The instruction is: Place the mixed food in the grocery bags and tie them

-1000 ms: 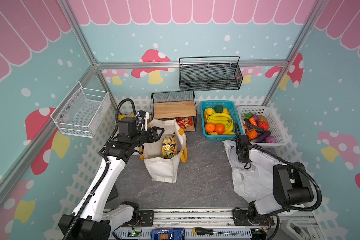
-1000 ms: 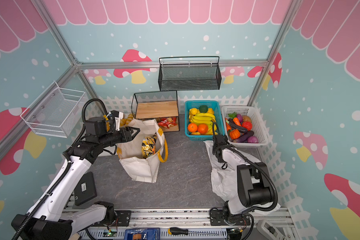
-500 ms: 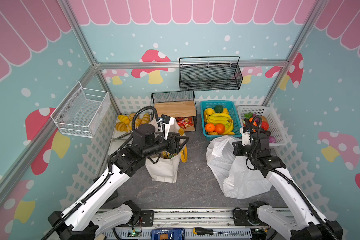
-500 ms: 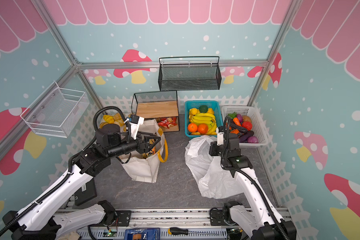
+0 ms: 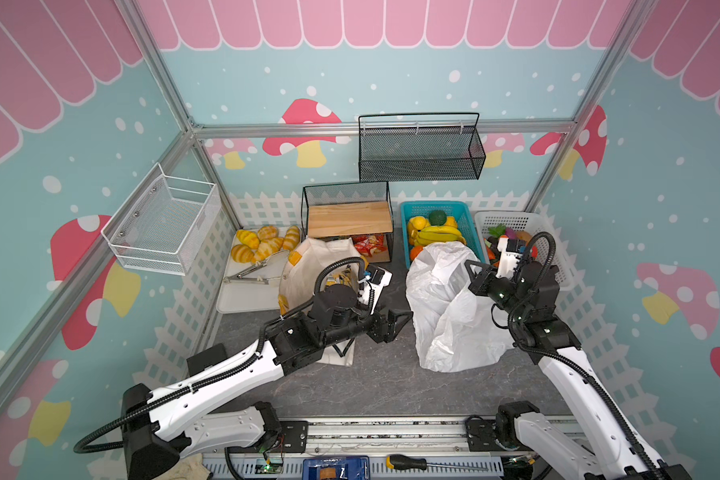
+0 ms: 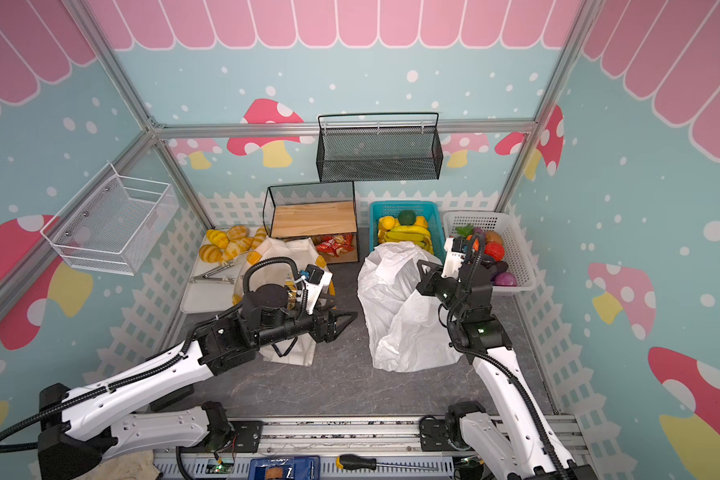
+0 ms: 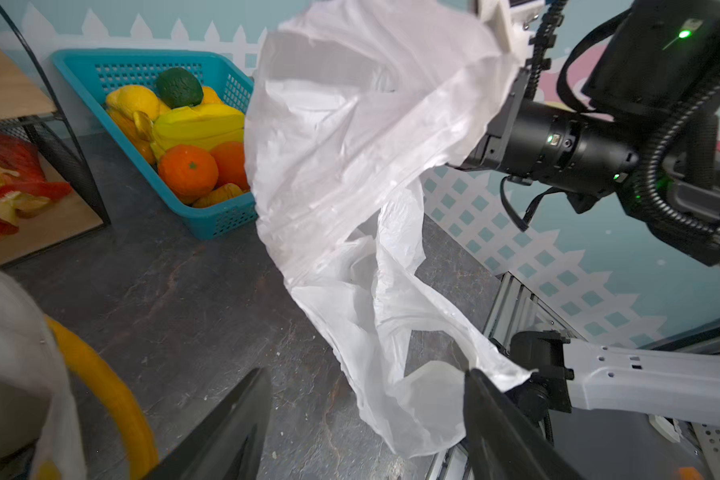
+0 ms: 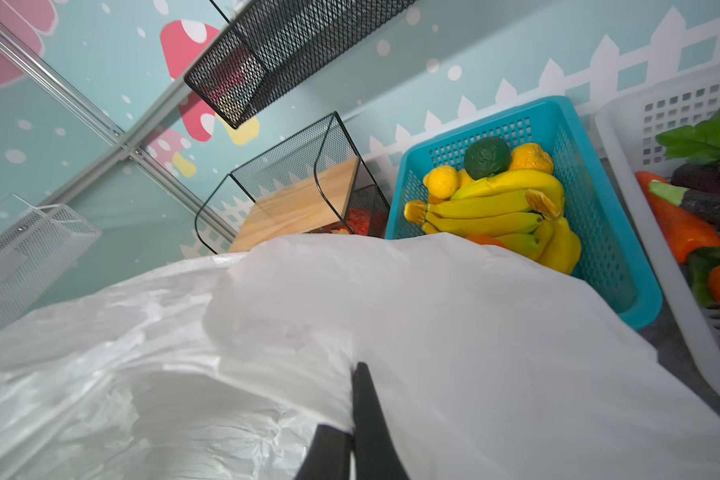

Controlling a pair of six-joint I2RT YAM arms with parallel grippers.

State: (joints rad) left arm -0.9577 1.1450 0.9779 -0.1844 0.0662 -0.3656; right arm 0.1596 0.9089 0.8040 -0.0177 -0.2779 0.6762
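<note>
The white plastic bag (image 5: 445, 307) (image 6: 400, 307) hangs half-lifted at the right of the table, with my right gripper (image 5: 472, 270) (image 8: 360, 370) shut on its upper edge. My left gripper (image 5: 404, 320) (image 6: 348, 318) (image 7: 366, 374) stands open beside the bag's lower left. A loose fold of the bag (image 7: 350, 166) hangs just beyond its fingers. Behind the left arm stands the cream canvas tote (image 5: 312, 266) (image 6: 279, 257); a gold snack packet (image 6: 292, 296) peeks out of it. Toy vegetables (image 6: 495, 253) (image 8: 682, 216), among them a dark eggplant (image 8: 707, 203), lie in the white basket (image 6: 474, 216).
A teal basket (image 5: 435, 205) of fruit stands right behind the plastic bag. A black wire rack (image 5: 350, 218) has red packets (image 5: 368, 243) under it. Bread rolls (image 5: 262, 245) and tongs (image 5: 250, 274) lie on a white tray at the back left.
My left arm has swung from the tote to the plastic bag, jaws opening wider. My right gripper has closed on the bag and lifted its top edge up and back.
</note>
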